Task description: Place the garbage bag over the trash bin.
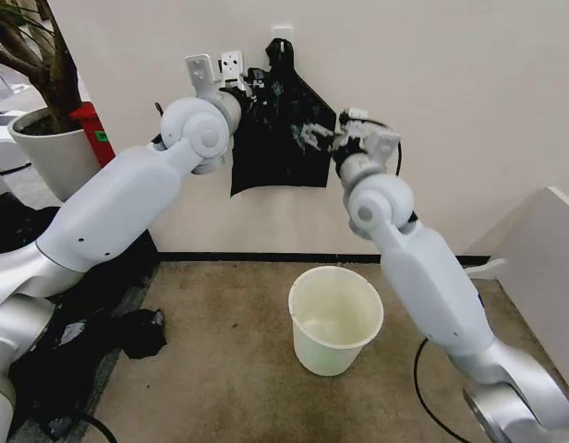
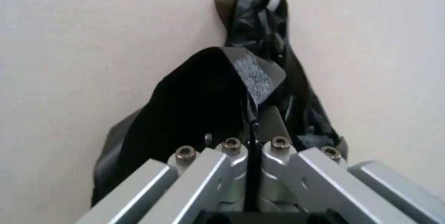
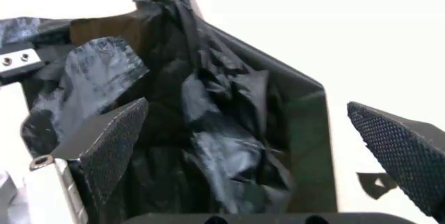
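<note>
Carpet – trash bin (image 1: 335, 318) (nothing inside), garbage bag (image 1: 280, 138) above.

The bag (image 1: 280, 138) hangs flat against the wall (image 1: 469, 83), leaving no room behind it. Both arms crowd its sides. The bin (image 1: 335, 318) stands open-mouthed on the carpet (image 1: 220, 369) below, with free space above its rim. A plant pot (image 1: 54, 152) stands far left.

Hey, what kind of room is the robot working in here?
Probably an office or lab corner indoors: a plain white wall, brownish carpet, and a potted plant beside it. A black bag hangs from a wall hook.
</note>
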You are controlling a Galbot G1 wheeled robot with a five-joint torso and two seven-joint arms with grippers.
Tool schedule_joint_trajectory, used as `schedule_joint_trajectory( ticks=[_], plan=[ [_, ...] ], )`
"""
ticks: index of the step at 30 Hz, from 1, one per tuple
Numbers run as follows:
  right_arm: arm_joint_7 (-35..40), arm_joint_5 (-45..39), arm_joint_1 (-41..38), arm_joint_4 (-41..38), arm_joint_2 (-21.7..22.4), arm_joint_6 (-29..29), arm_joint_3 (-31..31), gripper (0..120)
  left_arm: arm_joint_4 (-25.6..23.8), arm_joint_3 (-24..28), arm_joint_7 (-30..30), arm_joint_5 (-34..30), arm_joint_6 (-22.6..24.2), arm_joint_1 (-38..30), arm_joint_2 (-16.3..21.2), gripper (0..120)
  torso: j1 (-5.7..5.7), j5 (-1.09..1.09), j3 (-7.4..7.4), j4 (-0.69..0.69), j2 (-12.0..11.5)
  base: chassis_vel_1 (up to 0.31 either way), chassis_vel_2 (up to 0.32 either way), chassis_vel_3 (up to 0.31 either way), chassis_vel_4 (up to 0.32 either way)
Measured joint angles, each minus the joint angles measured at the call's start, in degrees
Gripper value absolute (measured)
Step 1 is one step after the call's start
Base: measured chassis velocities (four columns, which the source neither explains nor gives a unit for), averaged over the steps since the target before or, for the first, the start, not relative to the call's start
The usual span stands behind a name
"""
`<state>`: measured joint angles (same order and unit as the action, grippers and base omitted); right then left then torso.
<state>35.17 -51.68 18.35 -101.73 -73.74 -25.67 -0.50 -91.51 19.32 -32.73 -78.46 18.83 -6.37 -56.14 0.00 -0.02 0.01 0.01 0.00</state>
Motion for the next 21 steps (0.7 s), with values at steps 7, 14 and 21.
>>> schedule_joint_trajectory(
  ticks=[7, 14, 21],
  plan=[
    [1.76, 0.99, -2.40, 0.98, -2.65, -1.55, 2.67, 100, 0.06, -0.09, -0.07, -0.15, -0.33, 0.04, 0.12, 0, 0.00, 0.00, 0.00, 0.00, 0.00, 0.000, 0.000, 0.000, 0.000],
    [1.72, 5.98, -4.01, 6.01, -6.30, -2.38, 5.40, 100, -0.64, -0.40, -0.22, -0.58, -0.39, 0.18, 0.12, 0, 0.00, 0.00, 0.00, -0.01, 0.00, 0.000, 0.000, 0.000, 0.000],
    [-1.14, 15.21, -5.99, 13.57, -9.31, -2.34, 6.39, 100, -1.94, -1.50, -0.24, -1.40, -0.43, 0.27, 0.96, 0, 0.00, 0.02, -0.01, -0.01, 0.00, 0.000, 0.000, 0.000, 0.000]
  ],
)
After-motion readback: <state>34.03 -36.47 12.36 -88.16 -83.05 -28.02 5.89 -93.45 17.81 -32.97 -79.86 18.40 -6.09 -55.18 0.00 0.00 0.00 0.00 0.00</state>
